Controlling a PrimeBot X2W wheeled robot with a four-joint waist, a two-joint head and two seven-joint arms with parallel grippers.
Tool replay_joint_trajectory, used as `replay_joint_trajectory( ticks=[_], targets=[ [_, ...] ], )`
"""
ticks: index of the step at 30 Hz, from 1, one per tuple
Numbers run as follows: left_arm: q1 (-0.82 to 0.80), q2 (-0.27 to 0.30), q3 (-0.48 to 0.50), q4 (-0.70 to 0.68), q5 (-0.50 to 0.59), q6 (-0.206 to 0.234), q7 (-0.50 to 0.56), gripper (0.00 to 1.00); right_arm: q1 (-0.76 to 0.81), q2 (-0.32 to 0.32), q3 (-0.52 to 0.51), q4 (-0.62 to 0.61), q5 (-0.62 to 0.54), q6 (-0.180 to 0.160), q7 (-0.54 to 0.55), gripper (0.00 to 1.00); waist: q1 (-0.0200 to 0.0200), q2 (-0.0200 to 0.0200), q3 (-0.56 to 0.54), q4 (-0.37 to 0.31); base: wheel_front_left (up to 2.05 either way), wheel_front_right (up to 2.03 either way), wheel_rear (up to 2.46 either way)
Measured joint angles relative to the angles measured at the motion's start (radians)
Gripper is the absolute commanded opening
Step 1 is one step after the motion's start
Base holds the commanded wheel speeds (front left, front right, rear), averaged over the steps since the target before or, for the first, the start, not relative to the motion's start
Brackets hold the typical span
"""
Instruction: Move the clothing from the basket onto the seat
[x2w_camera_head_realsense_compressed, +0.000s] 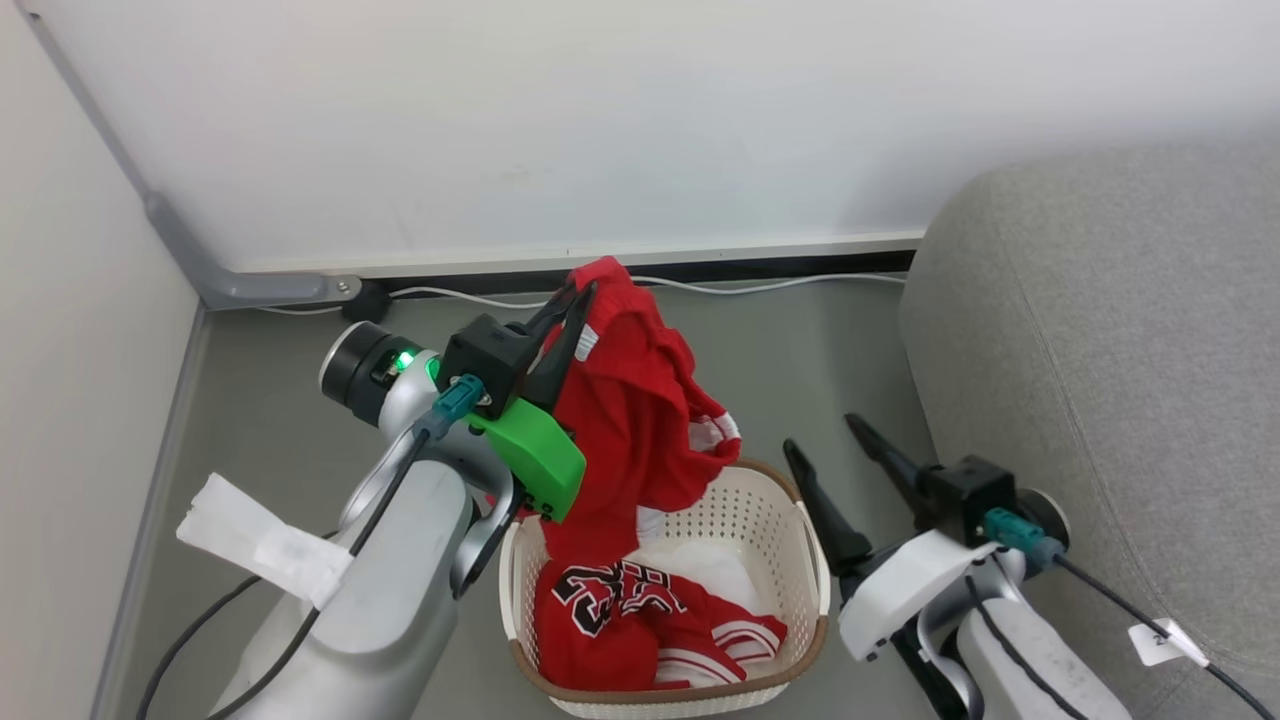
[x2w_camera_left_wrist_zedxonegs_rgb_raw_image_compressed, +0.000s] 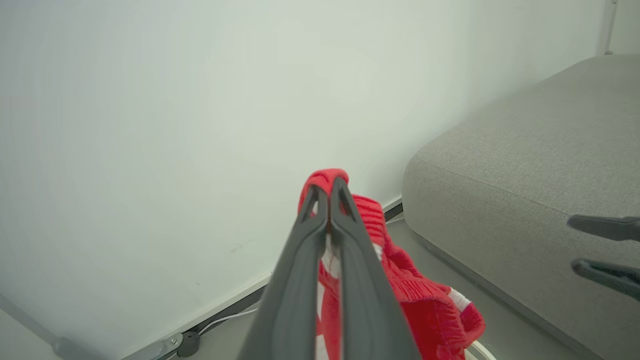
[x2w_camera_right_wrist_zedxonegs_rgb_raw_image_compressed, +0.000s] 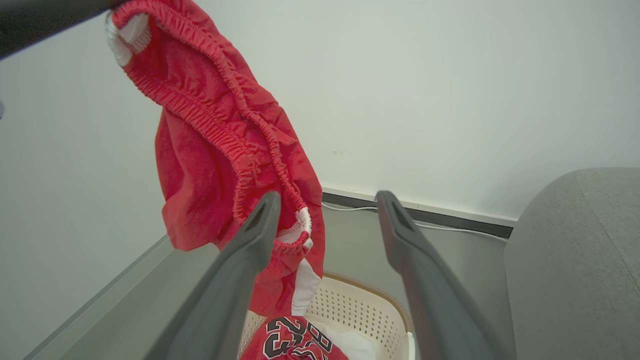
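Evidently the step in hand was the lift and carry of the first garment. Nearest, the jersey (x2w_camera_head_realsense_compressed: 610, 610) with black numerals lay crumpled in the bottom of the basket (x2w_camera_head_realsense_compressed: 775, 525), untouched. Directly above it hung the striped garment (x2w_camera_head_realsense_compressed: 630, 420), its lower end reaching down into the basket's mouth; whether it touched the jersey could not be told. To do the step well, the left arm would need to raise the cloth until that trailing end cleared the basket's rim, so that it neither dragged the jersey up nor tipped the basket. Only then should it swing to the basket's right, over the sofa (x2w_camera_head_realsense_compressed: 1100, 330), and let go low over the cushion rather than at its rounded edge.

The left gripper (x2w_camera_head_realsense_compressed: 578, 296) stood high above the basket's far-left side, its fingers pinched fully together on the garment's elastic waistband, the cloth draping down from the fingertips. The right gripper (x2w_camera_head_realsense_compressed: 820, 436) hovered just right of the basket, jaws spread wide and holding nothing, with the hanging cloth apart from it on the basket's side.
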Motion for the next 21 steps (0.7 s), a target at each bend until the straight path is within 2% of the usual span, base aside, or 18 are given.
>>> replay_joint_trajectory(
  ticks=[7,21],
  targets=[
    [0.0,-0.003,-0.029,-0.04,-0.019,-0.001,0.034,0.0,-0.015,-0.001,0.102,0.061,-0.018,0.009,0.0,1.0,0.0,0.0,-0.027,0.033,0.0,0.0,0.0],
    [-0.001,-0.006,-0.088,-0.116,-0.034,-0.009,0.094,0.0,-0.142,-0.007,0.233,0.224,-0.088,0.018,0.021,1.0,0.0,0.0,-0.04,0.079,0.0,0.0,0.0]
  ],
)
